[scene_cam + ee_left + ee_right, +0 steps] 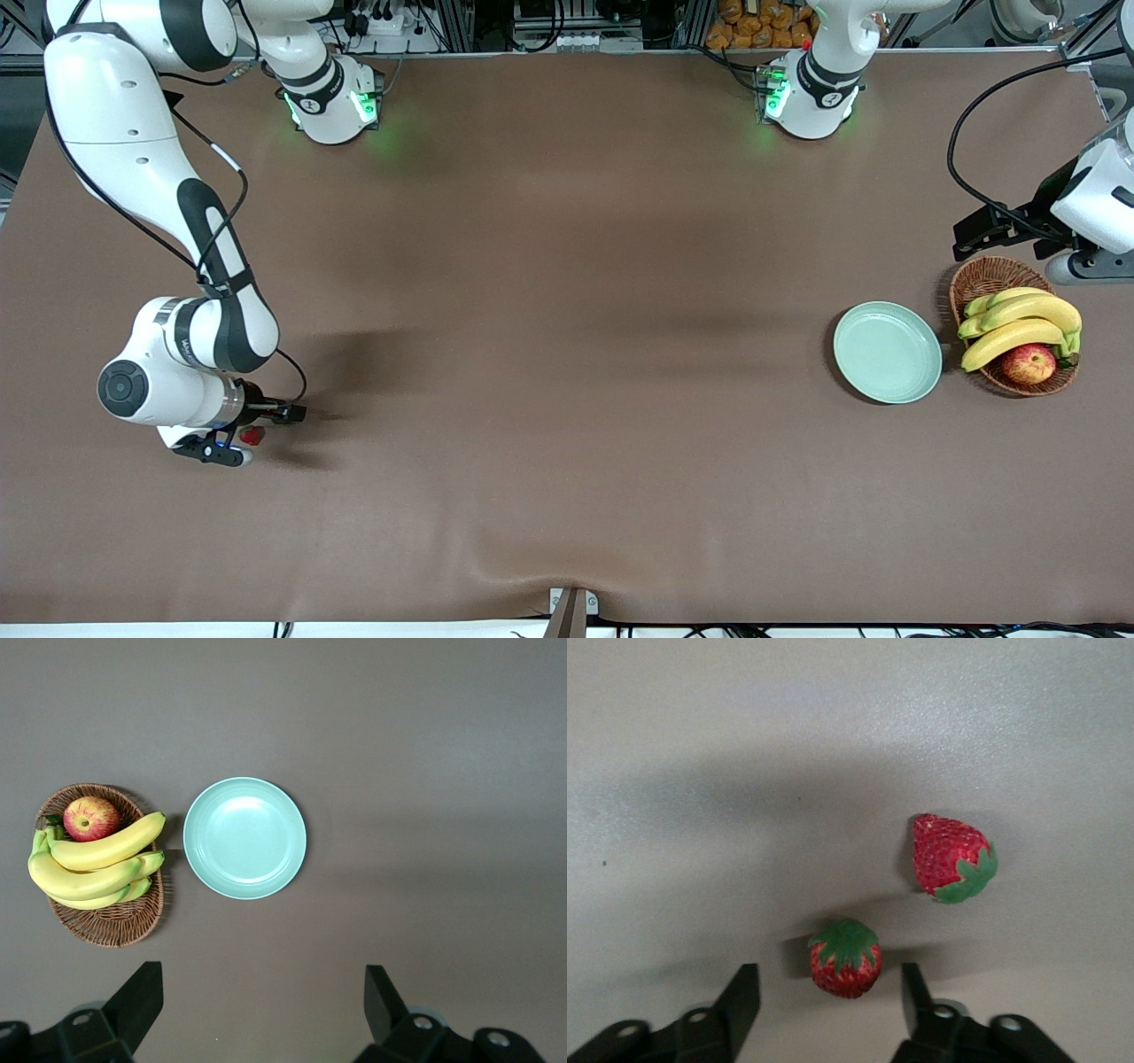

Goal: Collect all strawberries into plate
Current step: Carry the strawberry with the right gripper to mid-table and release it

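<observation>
Two strawberries lie on the brown table at the right arm's end. One strawberry, green top up, sits between the fingers of my right gripper, which is low over it and open, with a gap on each side of the berry. The other strawberry lies beside it, clear of the fingers. From the front, only one red strawberry shows at the right gripper. The mint-green plate lies bare toward the left arm's end. My left gripper waits open, high above the table near the plate.
A wicker basket with bananas and an apple stands right beside the plate, toward the left arm's end. The left arm's hand hangs over the table just by the basket.
</observation>
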`<state>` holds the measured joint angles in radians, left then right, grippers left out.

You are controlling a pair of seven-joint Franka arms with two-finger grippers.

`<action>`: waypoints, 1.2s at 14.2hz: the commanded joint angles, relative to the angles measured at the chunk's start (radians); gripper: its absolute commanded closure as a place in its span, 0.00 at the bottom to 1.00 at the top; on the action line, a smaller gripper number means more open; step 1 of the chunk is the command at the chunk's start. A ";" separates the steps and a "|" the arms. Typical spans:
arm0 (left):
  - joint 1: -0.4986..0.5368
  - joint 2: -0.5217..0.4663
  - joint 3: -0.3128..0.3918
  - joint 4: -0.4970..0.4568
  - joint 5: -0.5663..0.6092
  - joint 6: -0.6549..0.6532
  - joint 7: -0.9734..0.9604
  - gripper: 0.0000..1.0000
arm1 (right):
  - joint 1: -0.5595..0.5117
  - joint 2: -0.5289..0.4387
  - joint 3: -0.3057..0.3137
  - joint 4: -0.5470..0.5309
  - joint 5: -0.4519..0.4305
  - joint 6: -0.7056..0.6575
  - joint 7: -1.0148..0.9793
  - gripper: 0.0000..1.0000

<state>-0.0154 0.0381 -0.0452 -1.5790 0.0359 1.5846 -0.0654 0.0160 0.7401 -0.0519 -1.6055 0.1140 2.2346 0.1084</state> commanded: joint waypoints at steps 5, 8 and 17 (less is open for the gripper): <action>0.002 0.000 0.001 0.002 -0.022 0.002 0.007 0.00 | -0.004 -0.007 0.003 0.004 -0.016 0.008 -0.003 1.00; 0.002 0.000 0.001 0.004 -0.024 0.002 0.007 0.00 | 0.022 -0.027 0.010 0.041 -0.013 0.007 -0.042 1.00; 0.000 0.008 0.001 0.004 -0.024 0.002 0.007 0.00 | 0.401 -0.013 0.020 0.131 0.133 0.036 0.010 1.00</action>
<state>-0.0160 0.0438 -0.0455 -1.5793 0.0359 1.5846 -0.0654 0.3452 0.7163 -0.0213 -1.4776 0.1854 2.2484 0.0926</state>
